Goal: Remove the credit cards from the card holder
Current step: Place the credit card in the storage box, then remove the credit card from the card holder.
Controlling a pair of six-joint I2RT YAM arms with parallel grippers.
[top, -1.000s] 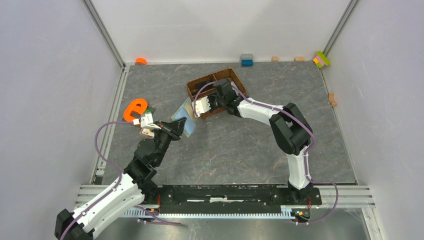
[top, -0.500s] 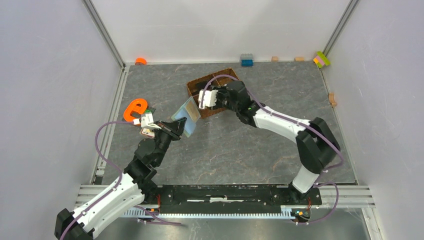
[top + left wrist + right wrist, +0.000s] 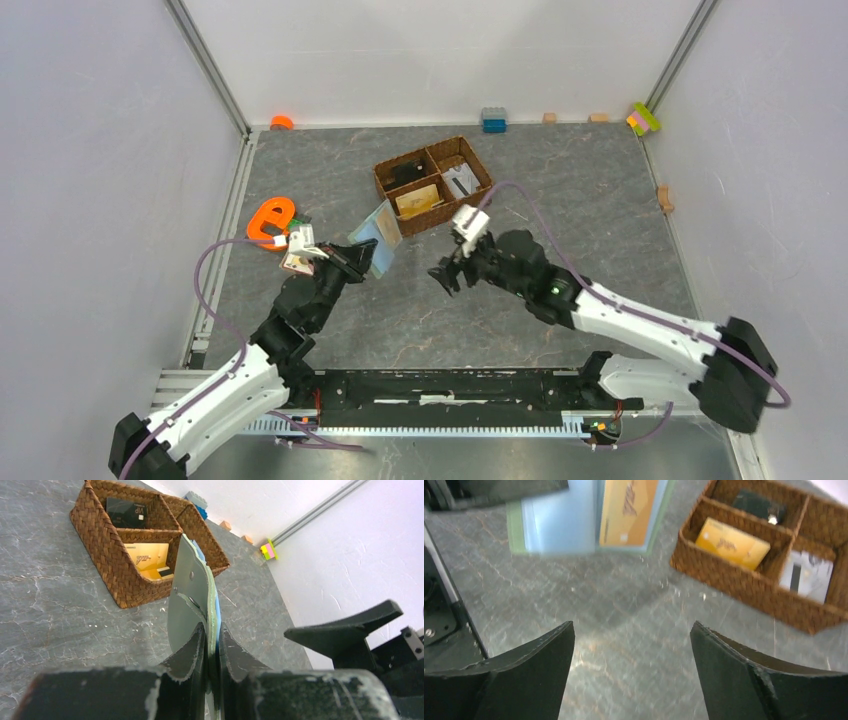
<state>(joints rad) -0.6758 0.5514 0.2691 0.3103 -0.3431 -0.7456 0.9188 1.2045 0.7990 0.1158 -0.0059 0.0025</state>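
Above grey tabletop point(image 3: 600, 190), clamps card holder point(image 3: 377, 232) upright in left fingers point(image 3: 190, 650); holds right fingers point(image 3: 524, 665) wide apart, empty, facing its orange card point(image 3: 626, 510).

Rough wicker basket point(image 3: 107, 550); matt card holder point(image 3: 192, 605); stone-look tbl point(image 3: 50, 610)

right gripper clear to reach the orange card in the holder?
Probably yes: right gripper is open, facing the orange card in the card holder that the left gripper holds up; nothing stands between them.

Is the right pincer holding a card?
No, the right pincer stands wide open and empty.
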